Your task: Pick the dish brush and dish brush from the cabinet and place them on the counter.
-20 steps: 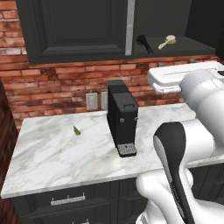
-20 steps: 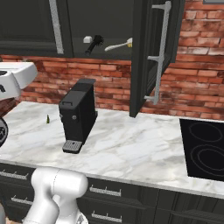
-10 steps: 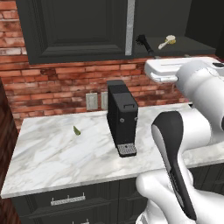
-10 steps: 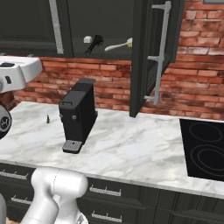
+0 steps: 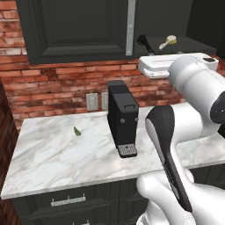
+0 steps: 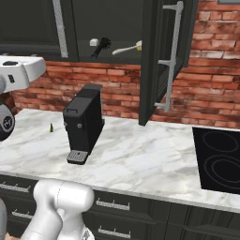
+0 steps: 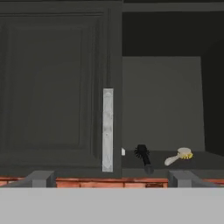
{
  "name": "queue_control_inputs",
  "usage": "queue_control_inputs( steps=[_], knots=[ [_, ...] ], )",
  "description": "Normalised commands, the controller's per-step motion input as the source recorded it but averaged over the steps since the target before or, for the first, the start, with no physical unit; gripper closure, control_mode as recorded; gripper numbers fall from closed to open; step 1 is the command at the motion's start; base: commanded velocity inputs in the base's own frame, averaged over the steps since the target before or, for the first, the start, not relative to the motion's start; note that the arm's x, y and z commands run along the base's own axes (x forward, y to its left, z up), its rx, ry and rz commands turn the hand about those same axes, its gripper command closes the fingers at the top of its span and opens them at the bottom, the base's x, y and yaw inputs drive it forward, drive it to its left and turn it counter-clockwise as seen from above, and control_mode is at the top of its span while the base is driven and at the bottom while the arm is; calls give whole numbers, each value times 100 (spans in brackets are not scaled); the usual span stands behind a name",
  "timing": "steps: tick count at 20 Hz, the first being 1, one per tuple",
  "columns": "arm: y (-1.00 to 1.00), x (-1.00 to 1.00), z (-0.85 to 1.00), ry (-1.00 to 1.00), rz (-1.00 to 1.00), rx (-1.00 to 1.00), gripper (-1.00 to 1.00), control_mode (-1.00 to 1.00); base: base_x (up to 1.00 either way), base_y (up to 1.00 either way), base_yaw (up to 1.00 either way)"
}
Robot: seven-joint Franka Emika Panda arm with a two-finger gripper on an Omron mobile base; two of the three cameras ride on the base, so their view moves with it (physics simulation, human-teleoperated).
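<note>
Two dish brushes lie on the shelf of the open upper cabinet (image 7: 162, 96). The black dish brush (image 7: 142, 156) (image 5: 144, 42) (image 6: 102, 46) lies on the left. The cream dish brush with yellow bristles (image 7: 178, 156) (image 5: 168, 41) (image 6: 126, 48) lies on the right, a short way from it. My gripper (image 7: 111, 179) is open, its fingertips (image 7: 41, 178) wide apart with nothing between them. It faces the cabinet from a distance, about level with the shelf edge and left of the brushes. The white hand (image 5: 162, 66) (image 6: 21, 70) hangs in front of the cabinet, below the shelf.
A black coffee machine (image 5: 123, 116) (image 6: 84, 122) stands on the marble counter (image 5: 52, 154) (image 6: 140, 159) under the cabinet. The open cabinet door (image 6: 164, 56) juts out on the right. The left door (image 7: 52, 83) is closed. A cooktop (image 6: 220, 159) lies far right; a small green item (image 5: 77, 131) sits left.
The hand has risen toward the cabinet shelf level. The brushes and everything on the counter have stayed put.
</note>
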Motion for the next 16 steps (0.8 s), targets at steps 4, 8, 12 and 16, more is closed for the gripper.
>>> queue_control_inputs(
  steps=[4, 8, 12, 16],
  knots=[
    [1, 30, 0, 0, 0, -1, -100, -100, 0, 0, 0],
    [0, 34, 0, 3, 0, 0, -100, -100, 0, 0, 0],
    [0, 34, -1, 1, 0, 0, -100, -100, 0, 0, 0],
    [0, 35, -3, 0, 0, 0, -100, -100, 0, 0, 0]
  ],
)
